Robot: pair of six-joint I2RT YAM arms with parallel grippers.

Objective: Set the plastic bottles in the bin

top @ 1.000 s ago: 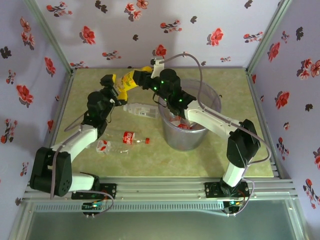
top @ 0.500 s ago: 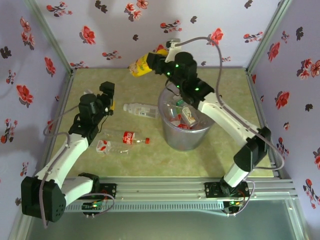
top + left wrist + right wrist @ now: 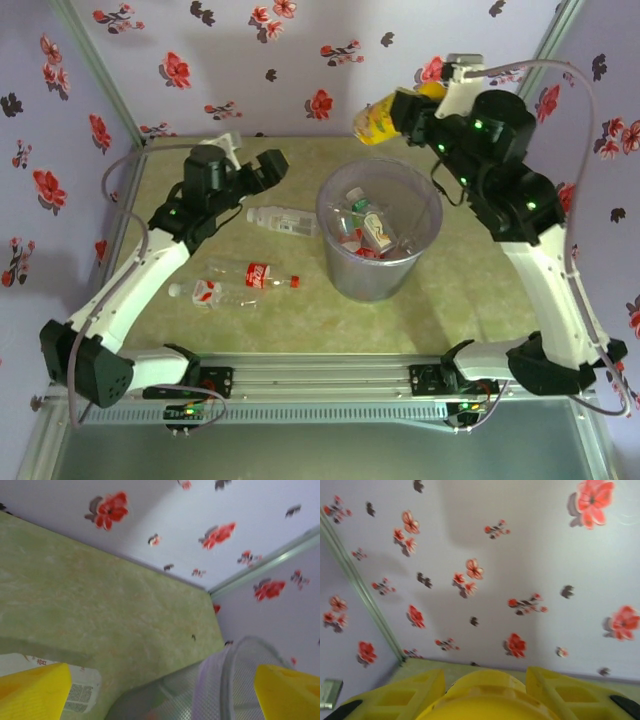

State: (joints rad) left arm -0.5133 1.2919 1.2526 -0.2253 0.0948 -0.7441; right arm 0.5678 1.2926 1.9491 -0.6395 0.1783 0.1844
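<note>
The green desk [image 3: 280,330] still has three bottles lying on it, so the job is not finished. The big round grey see-through bin [image 3: 372,280] is left standing in the same spot in the middle. Several crushed bottles with red labels [image 3: 362,232] are seen inside it.

The biggest change is made by the right arm. The right end effector [image 3: 400,112] has been lifted from well above the desk by the bin's back left rim to higher up near the back wall. It is clenched on the yellow plastic bottle [image 3: 374,122]. The bottle is now held up near the far rim of the bin. Whether it is right over the opening cannot be told. It is judged that little more than a drop is needed to get it in.

The left end effector [image 3: 258,168] has been pulled back from the yellow bottle and is spread wide, with nothing in it. It is held above the clear bottle with the white label [image 3: 284,220]. Nearer the front, the clear bottle with the red label and red cap [image 3: 262,273] and the other crushed clear bottle [image 3: 208,292] have not been moved.
</note>
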